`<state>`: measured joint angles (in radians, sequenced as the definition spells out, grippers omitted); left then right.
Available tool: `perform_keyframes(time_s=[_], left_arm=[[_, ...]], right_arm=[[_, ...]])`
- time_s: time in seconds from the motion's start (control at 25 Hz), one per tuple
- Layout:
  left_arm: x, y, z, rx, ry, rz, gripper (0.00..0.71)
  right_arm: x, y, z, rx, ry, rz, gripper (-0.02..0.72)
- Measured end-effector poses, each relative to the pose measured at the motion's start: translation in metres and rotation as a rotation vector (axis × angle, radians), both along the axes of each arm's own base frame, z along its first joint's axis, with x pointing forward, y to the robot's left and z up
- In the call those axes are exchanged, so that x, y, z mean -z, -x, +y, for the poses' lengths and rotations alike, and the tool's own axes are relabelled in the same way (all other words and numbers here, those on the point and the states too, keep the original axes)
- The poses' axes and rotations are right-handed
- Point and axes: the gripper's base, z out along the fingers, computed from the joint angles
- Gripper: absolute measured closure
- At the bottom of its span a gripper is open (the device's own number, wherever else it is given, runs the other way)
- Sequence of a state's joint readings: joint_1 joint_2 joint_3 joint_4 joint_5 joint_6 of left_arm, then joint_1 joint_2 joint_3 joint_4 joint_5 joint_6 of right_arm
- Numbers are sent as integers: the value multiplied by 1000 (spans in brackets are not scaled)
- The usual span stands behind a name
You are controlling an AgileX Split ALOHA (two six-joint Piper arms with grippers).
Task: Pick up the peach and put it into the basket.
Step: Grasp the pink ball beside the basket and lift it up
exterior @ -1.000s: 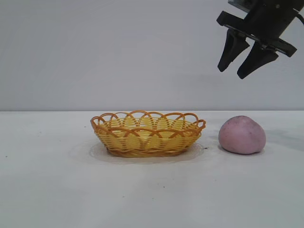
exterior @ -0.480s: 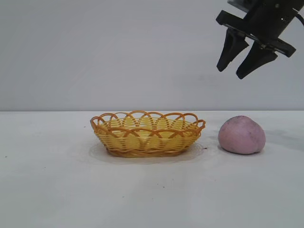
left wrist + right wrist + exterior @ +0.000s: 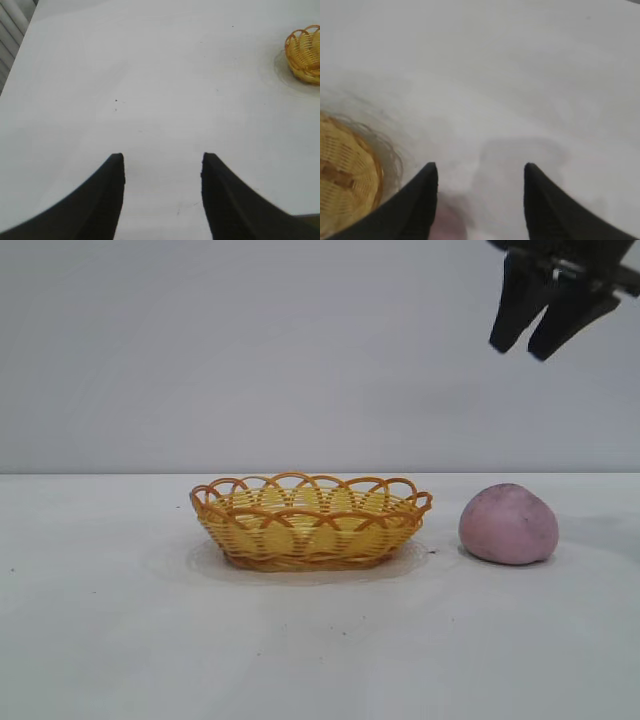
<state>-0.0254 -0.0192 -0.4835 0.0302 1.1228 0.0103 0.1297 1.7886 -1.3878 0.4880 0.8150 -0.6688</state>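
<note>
The pink-mauve peach point(image 3: 508, 525) rests on the white table, just right of the yellow wicker basket point(image 3: 310, 523), apart from it. High above the peach, at the exterior view's top right, my right gripper point(image 3: 520, 352) hangs open and holds nothing. In its wrist view the right gripper point(image 3: 479, 166) points down at the table; a blurred edge of the peach point(image 3: 449, 220) shows by one finger, the basket point(image 3: 342, 175) off to the side. My left gripper point(image 3: 162, 156) stands open over bare table, far from the basket point(image 3: 305, 55), and is out of the exterior view.
The white table point(image 3: 320, 640) spreads wide in front of and to the left of the basket. A plain grey wall point(image 3: 250, 350) stands behind it. A ribbed edge point(image 3: 10, 25) shows at the corner of the left wrist view.
My right gripper has risen and shifted to the right, still open and with nothing in it. The peach and the basket have stayed in place.
</note>
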Motion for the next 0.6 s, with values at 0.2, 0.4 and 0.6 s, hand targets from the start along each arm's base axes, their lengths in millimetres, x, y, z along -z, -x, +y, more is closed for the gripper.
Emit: perform_keyframes(time_s=[0.2, 0.4, 0.6], left_arm=[[0, 0, 1, -4, -5, -2, 364], [0, 0, 1, -4, -5, -2, 364], [0, 0, 1, -4, -5, -2, 364]], right_arm=[[-11, 21, 3, -83, 5, 103, 411], [-6, 38, 2, 88, 71, 353, 448], [-3, 48, 11, 139, 206, 413, 448]])
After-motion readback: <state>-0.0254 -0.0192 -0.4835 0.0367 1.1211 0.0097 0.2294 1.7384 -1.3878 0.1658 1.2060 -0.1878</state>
